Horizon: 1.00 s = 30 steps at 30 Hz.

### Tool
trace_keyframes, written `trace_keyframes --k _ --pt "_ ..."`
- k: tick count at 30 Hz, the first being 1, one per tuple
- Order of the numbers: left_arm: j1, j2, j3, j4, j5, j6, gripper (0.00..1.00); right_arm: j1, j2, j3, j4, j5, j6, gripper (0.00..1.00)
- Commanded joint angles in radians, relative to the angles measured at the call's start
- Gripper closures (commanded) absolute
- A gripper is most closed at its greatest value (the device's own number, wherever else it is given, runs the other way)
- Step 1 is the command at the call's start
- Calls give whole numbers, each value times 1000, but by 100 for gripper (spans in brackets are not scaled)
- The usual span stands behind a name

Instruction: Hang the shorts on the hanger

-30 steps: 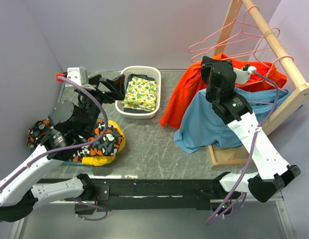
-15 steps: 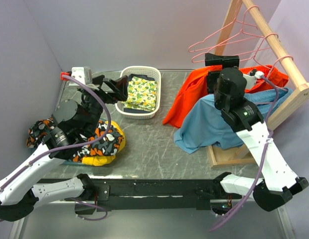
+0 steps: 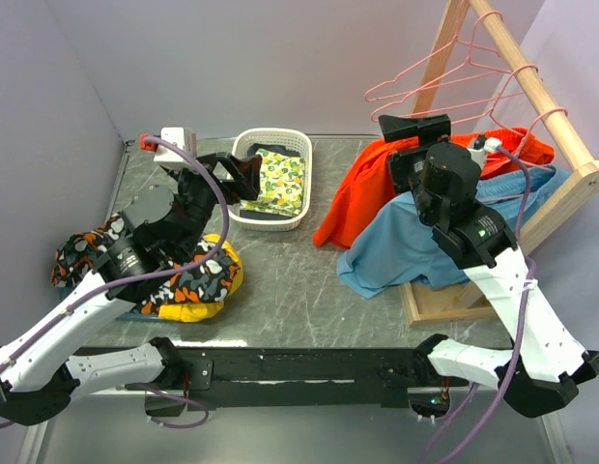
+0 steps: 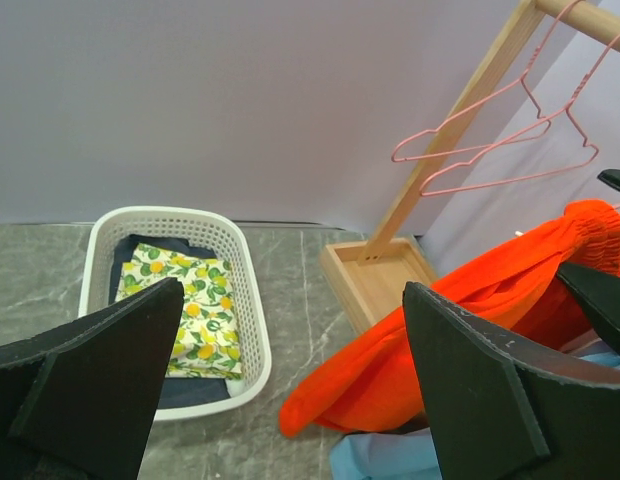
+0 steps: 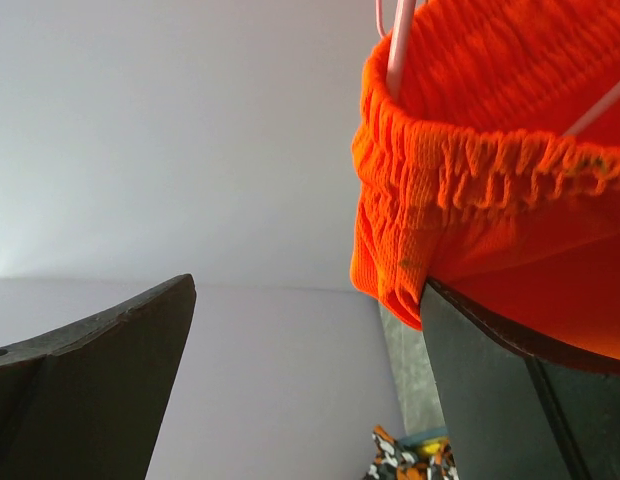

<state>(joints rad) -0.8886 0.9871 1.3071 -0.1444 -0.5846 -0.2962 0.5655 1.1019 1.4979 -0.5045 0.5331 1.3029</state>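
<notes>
The bright red-orange shorts [image 3: 350,193] hang from the wooden rack side and trail down to the table. Their gathered waistband [image 5: 460,165] shows in the right wrist view with a pink hanger wire [image 5: 398,45] running into it. My right gripper [image 3: 408,145] is open beside the shorts, one finger [image 5: 520,400] touching the cloth's edge, nothing between the jaws. My left gripper [image 3: 246,176] is open above the white basket's near side, holding nothing. In the left wrist view the shorts [image 4: 460,320] lie ahead to the right of my open left gripper [image 4: 290,400].
Light blue shorts [image 3: 406,242] hang under the red ones. Pink hangers [image 3: 444,82] hang on the wooden rack rail [image 3: 531,87]; its base [image 4: 375,280] sits on the table. A white basket [image 3: 237,208] holds lemon-print cloth. A patterned cloth heap [image 3: 198,280] lies at the left.
My right gripper has opened, let go of the red shorts and drawn back. The left arm has swung right, toward the basket.
</notes>
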Motion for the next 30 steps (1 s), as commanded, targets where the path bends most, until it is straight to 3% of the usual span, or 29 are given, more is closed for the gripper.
trace_keyframes --k 1,12,18,24,27,30 --pt "7 -4 17 -12 34 -55 4 19 -17 44 -40 8 -39 0" --pt "23 22 17 -95 100 -139 4 65 -16 140 -138 48 -182 0" --pt "40 33 0 -115 140 -178 4 99 -24 128 -50 -22 -296 0" --pt "71 38 24 -245 100 -250 4 241 59 180 -3 30 -493 0" --pt "103 24 31 -378 11 -268 4 301 70 115 41 48 -554 0" --pt "148 -23 -31 -432 18 -271 3 399 91 44 90 109 -631 0"
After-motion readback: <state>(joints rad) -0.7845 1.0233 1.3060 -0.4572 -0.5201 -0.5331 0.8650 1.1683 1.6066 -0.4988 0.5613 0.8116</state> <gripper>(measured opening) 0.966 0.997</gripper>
